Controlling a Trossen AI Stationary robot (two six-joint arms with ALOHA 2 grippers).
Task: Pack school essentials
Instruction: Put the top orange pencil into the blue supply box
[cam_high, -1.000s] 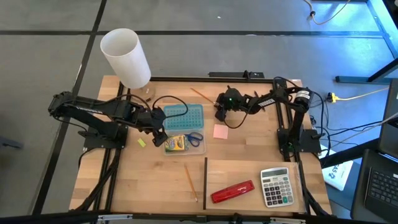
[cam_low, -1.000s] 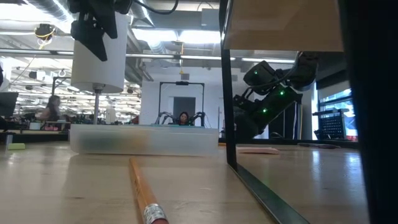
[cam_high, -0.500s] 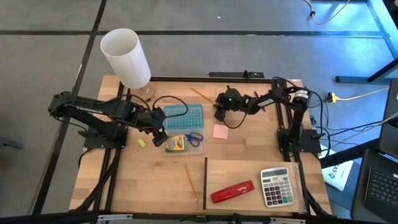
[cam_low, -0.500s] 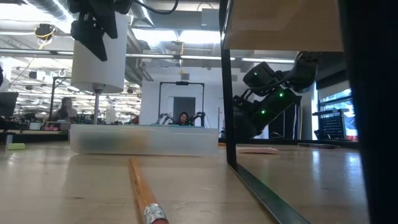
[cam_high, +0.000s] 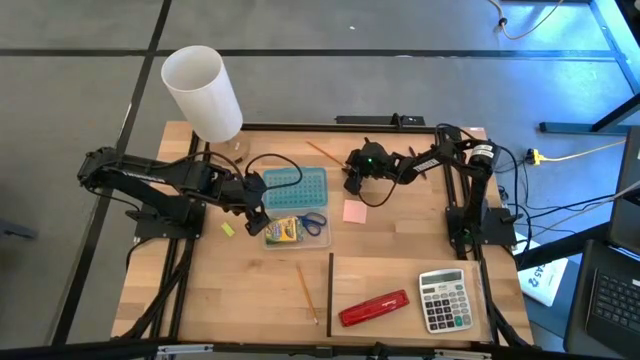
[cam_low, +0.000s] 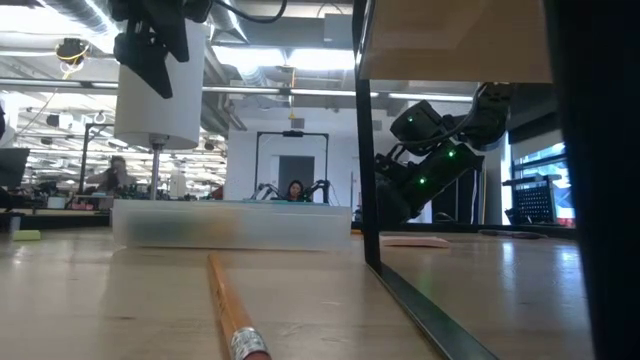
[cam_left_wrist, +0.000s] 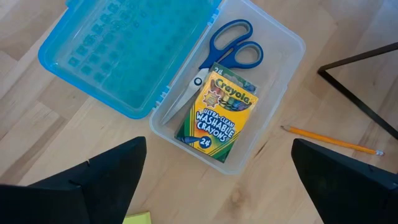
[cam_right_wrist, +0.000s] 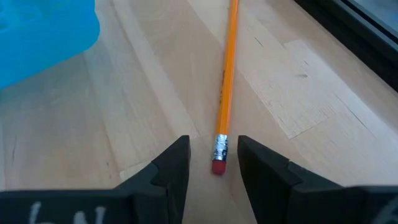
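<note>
A clear box (cam_high: 300, 230) with its blue lid (cam_high: 296, 186) folded open holds the yellow-green crayon box (cam_left_wrist: 217, 115) and the blue-handled scissors (cam_left_wrist: 227, 50). My left gripper (cam_left_wrist: 217, 146) hangs open high above the box (cam_low: 150, 50), touching nothing. My right gripper (cam_right_wrist: 214, 163) is low at the far side of the table (cam_high: 351, 183), partly open. Its fingers stand either side of the eraser end (cam_right_wrist: 217, 167) of an orange pencil (cam_right_wrist: 227, 74) lying flat, with a gap on each side. The pink sticky-note pad (cam_high: 354, 211), the yellow eraser (cam_high: 227, 229) and a second pencil (cam_high: 306, 290) lie on the table. A dark pen lies by my right arm.
A red stapler (cam_high: 373, 307) and a grey calculator (cam_high: 442, 298) lie near the front right. A thin black upright frame (cam_low: 365, 150) stands at the table's middle front. A white cylinder (cam_high: 203, 92) rises at the far left. A black cable (cam_high: 275, 160) loops by the lid.
My right gripper has stayed still at the far pencil. Nothing on the table has moved.
</note>
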